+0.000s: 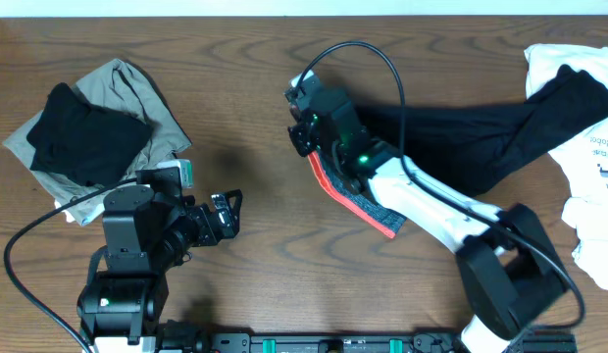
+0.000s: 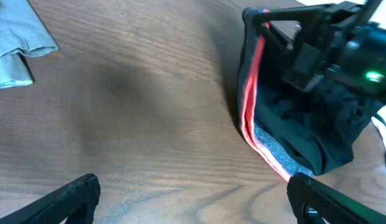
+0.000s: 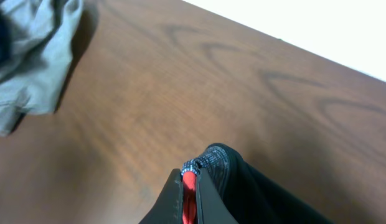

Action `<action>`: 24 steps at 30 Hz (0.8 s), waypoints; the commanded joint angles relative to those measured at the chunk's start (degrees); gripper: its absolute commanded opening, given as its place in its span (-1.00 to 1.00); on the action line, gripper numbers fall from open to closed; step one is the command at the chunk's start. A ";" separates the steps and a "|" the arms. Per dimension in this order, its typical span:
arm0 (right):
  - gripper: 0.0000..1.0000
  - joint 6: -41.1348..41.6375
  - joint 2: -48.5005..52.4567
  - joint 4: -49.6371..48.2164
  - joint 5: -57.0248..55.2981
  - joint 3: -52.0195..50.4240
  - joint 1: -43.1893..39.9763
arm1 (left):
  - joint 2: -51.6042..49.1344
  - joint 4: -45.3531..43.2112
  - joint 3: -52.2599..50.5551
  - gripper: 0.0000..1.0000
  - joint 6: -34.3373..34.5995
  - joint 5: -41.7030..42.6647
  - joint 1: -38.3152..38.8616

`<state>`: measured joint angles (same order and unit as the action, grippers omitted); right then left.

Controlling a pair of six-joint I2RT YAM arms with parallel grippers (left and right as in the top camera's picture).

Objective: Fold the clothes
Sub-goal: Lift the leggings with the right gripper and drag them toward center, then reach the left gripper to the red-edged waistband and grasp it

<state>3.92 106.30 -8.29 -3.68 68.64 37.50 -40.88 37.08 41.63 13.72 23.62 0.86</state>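
Right gripper [image 3: 190,190] is clamped on the trousers [image 1: 481,132] at the red-edged grey waistband [image 1: 355,199]. Their legs reach onto the white garment [image 1: 586,162]; its print's too small to read. Left gripper [image 1: 230,214], far left of that garment, hangs wide open.

Dark print on the white garment [image 1: 590,169] is too small and blurred to read.

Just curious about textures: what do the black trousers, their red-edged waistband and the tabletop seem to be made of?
Black trousers: thin matte fabric, probably knit; it lies in limp folds. Waistband: speckled grey knit, coral-red edge. Table: wood or wood-look laminate, smooth, grain visible.
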 commanded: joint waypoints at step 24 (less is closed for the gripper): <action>0.99 0.11 -23.93 38.07 -9.68 2.93 -15.72 | -10.16 -7.13 0.98 0.96 1.95 10.14 0.35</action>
<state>4.93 85.69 26.83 -12.91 70.74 24.21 -48.97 31.09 41.63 14.31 27.16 0.89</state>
